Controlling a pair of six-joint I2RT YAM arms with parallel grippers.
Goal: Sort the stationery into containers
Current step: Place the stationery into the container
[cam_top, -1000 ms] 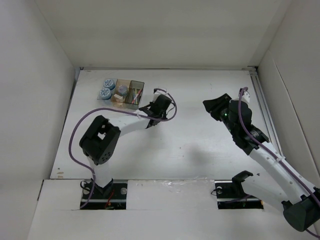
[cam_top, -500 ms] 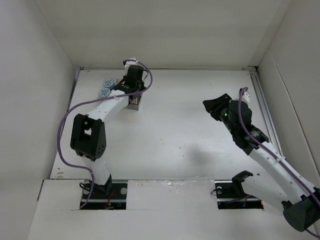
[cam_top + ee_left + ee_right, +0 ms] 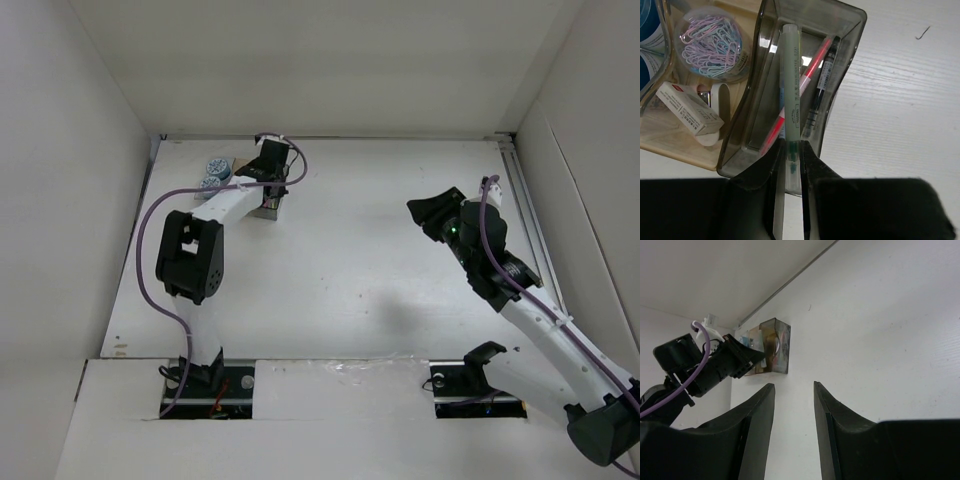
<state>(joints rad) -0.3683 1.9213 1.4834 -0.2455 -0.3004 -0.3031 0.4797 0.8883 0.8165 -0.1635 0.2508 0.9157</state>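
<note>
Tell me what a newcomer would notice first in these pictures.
The left gripper grips a pale green plastic pen over the smoky dark grey translucent tray, which already holds a red pen and a black pen, at the far left of the white table. The right gripper hangs open on the right.

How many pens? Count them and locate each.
3. A pale green pen is clamped in the left pincer over the smoky tray; a red pen and a black pen lie inside it. More may hide beneath.
</note>
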